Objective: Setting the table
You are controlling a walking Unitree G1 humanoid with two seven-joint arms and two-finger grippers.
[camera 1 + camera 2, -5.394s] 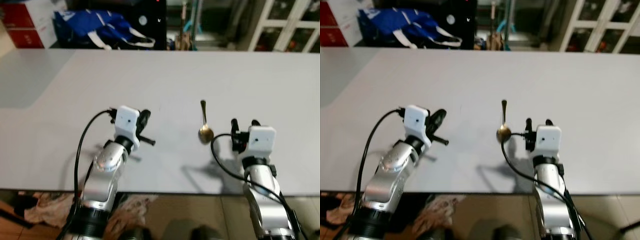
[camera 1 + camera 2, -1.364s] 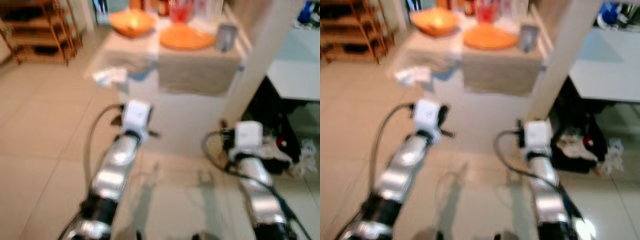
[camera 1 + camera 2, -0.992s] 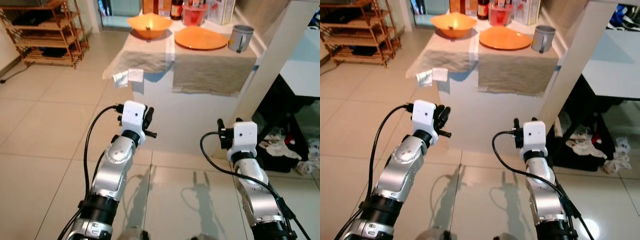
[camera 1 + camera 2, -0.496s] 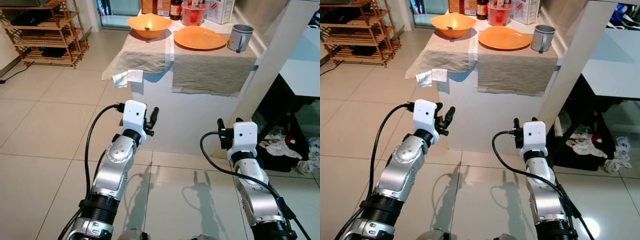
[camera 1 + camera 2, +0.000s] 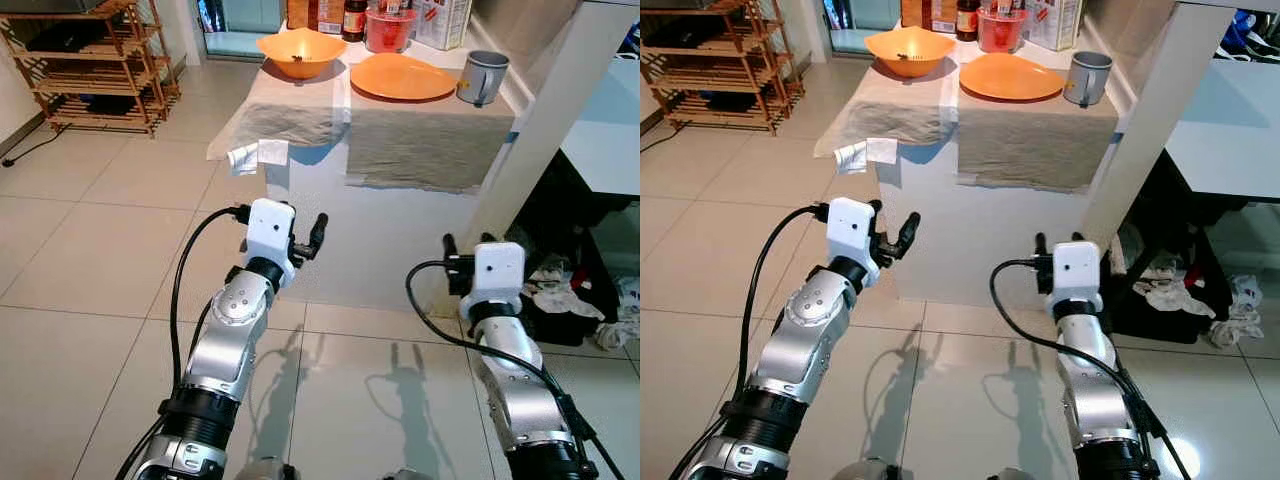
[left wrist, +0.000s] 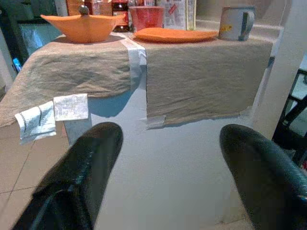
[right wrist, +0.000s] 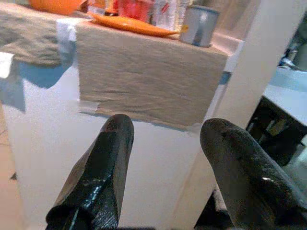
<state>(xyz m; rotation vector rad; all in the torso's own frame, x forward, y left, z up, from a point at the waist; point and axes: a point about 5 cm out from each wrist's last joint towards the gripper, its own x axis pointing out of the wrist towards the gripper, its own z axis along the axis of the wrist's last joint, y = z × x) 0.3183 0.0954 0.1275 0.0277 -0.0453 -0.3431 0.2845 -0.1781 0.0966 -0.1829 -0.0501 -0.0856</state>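
Nearest the camera, both arms are raised over the tiled floor [image 5: 90,250], short of the counter. The left gripper [image 5: 305,240] has its fingers spread wide apart and carries nothing; the left wrist view confirms a clear gap between the two black fingers [image 6: 81,167]. The right gripper [image 7: 168,163] is likewise parted and empty, pointed at the counter's white front face.

Beyond them stands the low white counter [image 5: 400,240], draped with beige cloths [image 5: 420,145] that overhang its front edge. A strip of tape and two loose paper tags [image 5: 258,155] hang at the left cloth's corner.

The tableware sits on top, well apart from both grippers: an orange bowl [image 5: 300,48] at the left, an orange plate [image 5: 404,78] in the middle, a grey mug [image 5: 481,76] at the right, just beside the counter's edge. Behind these are a red container [image 5: 385,25] and several bottles and boxes.

Risks, as judged from this position:
- The cloths are only taped at the front; a finger catching the overhang during approach could drag cloth and crockery off together.
- The plate lies flat, offering little lip to pinch; a shallow grip may let it slip.
- The mug stands near the edge and could be knocked off by a reach toward the plate.
- The rear clutter crowds any reach past the bowl.
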